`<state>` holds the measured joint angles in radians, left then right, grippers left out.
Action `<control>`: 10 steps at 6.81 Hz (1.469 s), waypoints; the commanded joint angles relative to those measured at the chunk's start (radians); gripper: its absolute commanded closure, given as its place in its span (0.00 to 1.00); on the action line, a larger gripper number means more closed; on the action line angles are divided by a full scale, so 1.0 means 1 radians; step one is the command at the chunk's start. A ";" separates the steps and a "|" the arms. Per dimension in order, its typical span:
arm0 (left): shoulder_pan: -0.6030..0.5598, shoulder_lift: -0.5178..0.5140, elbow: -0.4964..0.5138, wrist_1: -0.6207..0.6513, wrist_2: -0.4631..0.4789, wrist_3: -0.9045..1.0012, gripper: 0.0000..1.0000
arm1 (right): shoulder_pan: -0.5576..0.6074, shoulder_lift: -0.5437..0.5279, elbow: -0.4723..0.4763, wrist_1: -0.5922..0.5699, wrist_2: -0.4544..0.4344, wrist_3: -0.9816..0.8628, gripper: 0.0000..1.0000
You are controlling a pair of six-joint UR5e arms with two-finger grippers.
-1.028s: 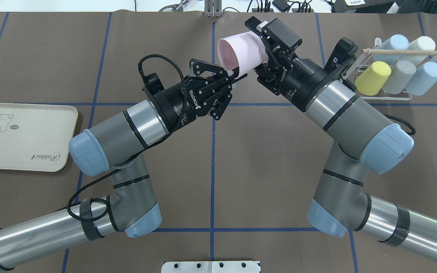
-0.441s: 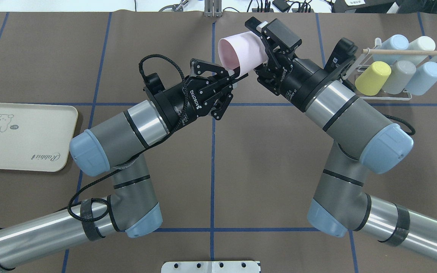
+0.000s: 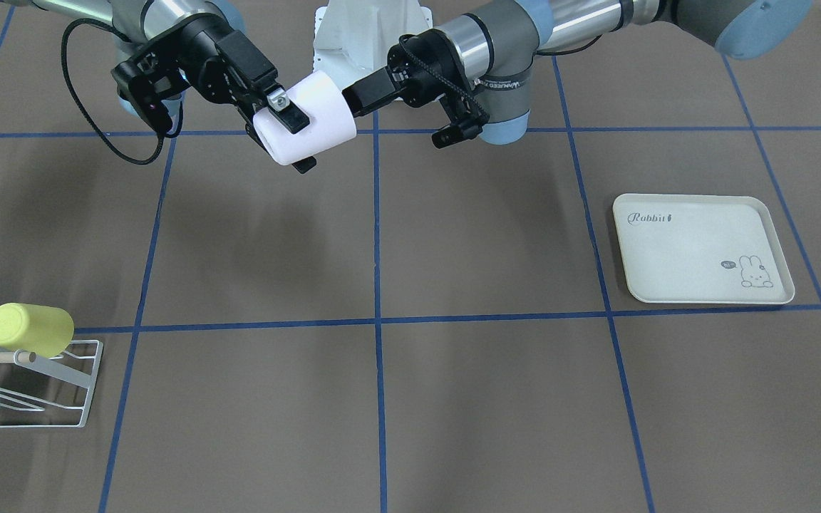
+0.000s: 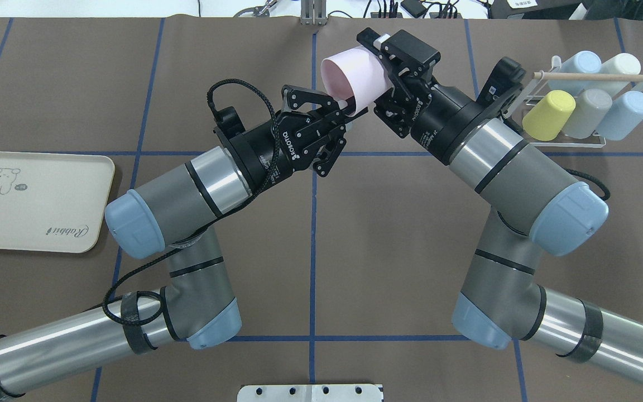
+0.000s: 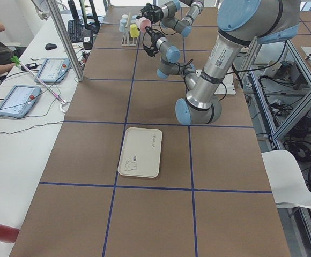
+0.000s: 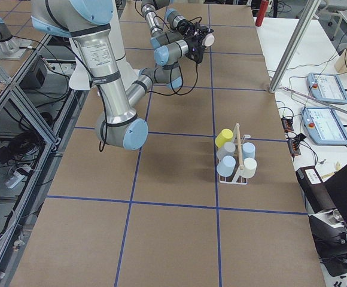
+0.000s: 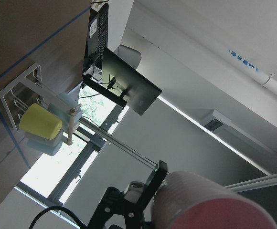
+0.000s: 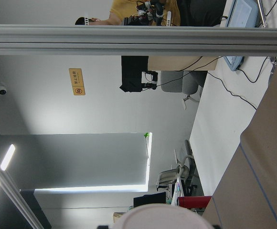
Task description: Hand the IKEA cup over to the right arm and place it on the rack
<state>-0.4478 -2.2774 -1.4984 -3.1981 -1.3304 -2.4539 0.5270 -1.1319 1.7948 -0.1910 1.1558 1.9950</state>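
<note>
Right gripper still closing around pink cup near its base; left gripper pinched narrow on the rim. Cup aloft, well apart from rack. Risk: either arm pulling away while both held would likely twist or drop it; rack looked crowded.

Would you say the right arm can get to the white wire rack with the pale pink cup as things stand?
Probably not yet: the left gripper pinches the pale pink cup's rim while the right gripper is still closing on its body. Otherwise nothing stands between it and the white wire rack.
</note>
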 commanded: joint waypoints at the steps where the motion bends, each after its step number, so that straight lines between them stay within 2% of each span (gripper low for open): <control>1: -0.002 -0.002 0.000 0.004 0.010 0.044 0.00 | 0.013 0.000 0.001 0.001 0.001 0.008 1.00; 4: -0.003 0.004 -0.005 0.003 0.001 0.073 0.00 | 0.082 -0.012 0.000 -0.007 -0.001 -0.025 1.00; 6: -0.006 0.009 -0.005 0.001 -0.003 0.186 0.00 | 0.145 -0.019 -0.053 -0.027 -0.001 -0.140 1.00; 8: -0.021 0.019 -0.008 0.012 0.000 0.330 0.00 | 0.180 -0.017 -0.054 -0.253 -0.002 -0.354 1.00; 10: -0.057 0.071 -0.011 0.038 -0.001 0.445 0.00 | 0.244 -0.017 -0.042 -0.556 -0.027 -0.587 1.00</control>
<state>-0.4833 -2.2311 -1.5076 -3.1794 -1.3304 -2.0729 0.7357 -1.1497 1.7451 -0.5614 1.1469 1.5554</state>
